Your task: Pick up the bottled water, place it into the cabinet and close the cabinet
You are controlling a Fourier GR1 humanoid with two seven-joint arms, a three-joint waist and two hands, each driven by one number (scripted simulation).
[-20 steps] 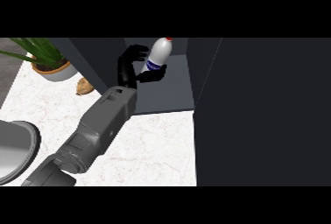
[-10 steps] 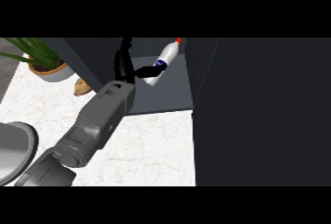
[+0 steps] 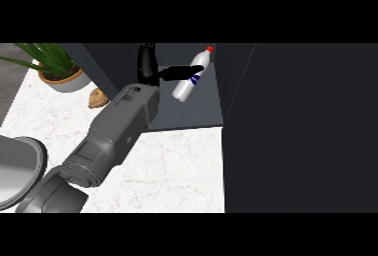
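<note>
The bottled water (image 3: 189,80), white with a blue label and a red cap, stands tilted inside the open cabinet (image 3: 184,112), its cap leaning to the upper right toward the cabinet's right wall. My left hand (image 3: 148,65) is inside the cabinet just left of the bottle. Its fingers point straight up and its thumb reaches sideways, with the tip at the bottle's middle. The fingers are not wrapped round the bottle. My grey left forearm (image 3: 118,130) runs in from the lower left. My right hand does not show.
The dark cabinet door (image 3: 303,130) stands open and fills the right side. A potted plant (image 3: 55,70) and a small brown object (image 3: 97,97) sit on the marble counter (image 3: 170,170) left of the cabinet. A grey round vessel (image 3: 15,170) lies at the left edge.
My left hand has uncurled from the bottle. The bottle has shifted right, still leaning right.
</note>
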